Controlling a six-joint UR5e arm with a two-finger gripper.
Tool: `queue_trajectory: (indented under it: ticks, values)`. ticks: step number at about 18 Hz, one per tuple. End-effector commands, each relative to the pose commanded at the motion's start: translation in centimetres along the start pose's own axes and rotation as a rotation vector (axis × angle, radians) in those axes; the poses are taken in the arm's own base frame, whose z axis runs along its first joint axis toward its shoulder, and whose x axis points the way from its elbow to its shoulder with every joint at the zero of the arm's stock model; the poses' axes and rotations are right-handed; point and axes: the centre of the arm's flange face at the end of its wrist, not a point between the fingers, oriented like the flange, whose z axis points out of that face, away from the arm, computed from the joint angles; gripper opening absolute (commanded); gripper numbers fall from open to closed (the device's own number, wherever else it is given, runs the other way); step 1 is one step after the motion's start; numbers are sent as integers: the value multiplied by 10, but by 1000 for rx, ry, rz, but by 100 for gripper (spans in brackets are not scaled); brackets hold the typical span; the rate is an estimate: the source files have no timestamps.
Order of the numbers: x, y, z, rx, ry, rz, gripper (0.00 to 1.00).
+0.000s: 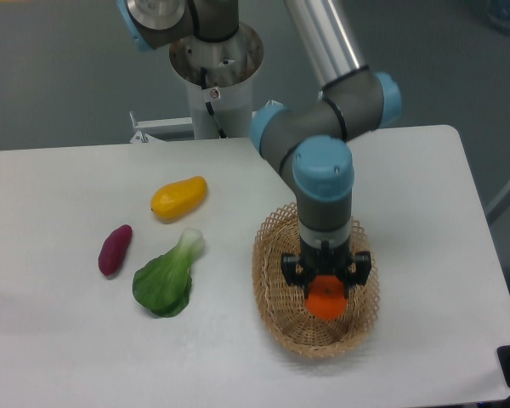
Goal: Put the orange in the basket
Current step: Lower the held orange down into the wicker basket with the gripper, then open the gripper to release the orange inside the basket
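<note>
Orange (326,303) is clamped between the gripper (326,280) fingers, low over the wicker basket (276,280) interior at lower centre-right of frame; release path is straight down.

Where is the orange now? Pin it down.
The orange sits between the gripper's fingers, low inside the basket, right of the bok choy.

White table (68,357). Yellow mango (178,196) at upper left. Purple sweet potato (114,249) lower, further left. Green bok choy (167,276) just right of potato, below mango, white stem pointing up-right. All apart.
</note>
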Motion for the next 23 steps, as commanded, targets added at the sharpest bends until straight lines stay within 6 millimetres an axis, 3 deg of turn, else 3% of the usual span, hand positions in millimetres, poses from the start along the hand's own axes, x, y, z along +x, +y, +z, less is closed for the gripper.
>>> queue_trajectory:
  ticks: [4, 14, 15, 19, 23]
  values:
    - [4, 12, 17, -51, -10, 8, 55]
    - [7, 15, 16, -53, -8, 6, 57]
    - [9, 15, 16, -55, -8, 9, 61]
    - [11, 12, 13, -48, -11, 15, 96]
    - [9, 9, 6, -36, -20, 21, 100]
